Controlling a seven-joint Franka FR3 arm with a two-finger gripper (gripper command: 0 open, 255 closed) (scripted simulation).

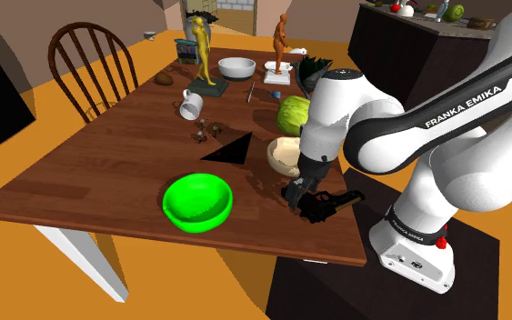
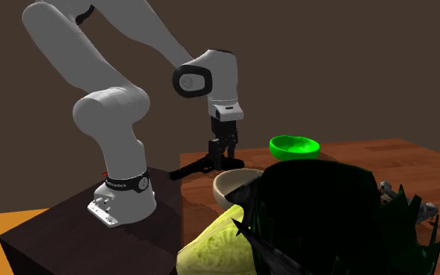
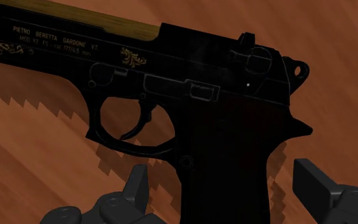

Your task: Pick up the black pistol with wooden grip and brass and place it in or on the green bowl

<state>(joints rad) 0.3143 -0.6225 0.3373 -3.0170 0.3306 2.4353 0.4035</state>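
We see the gripper (image 3: 225, 175), jaws spread, straddling the Beretta pistol (image 3: 190, 76) at its grip, so closing would clamp it.

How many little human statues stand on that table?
2. A yellow statue stands at the far end by the white bowl; an orange statue stands on that bowl's other side. The arm may hide more.

Black pistol (image 3: 190, 95) flat on wood table (image 3: 44, 159); fingers (image 3: 314, 181) apart, straddling grip.
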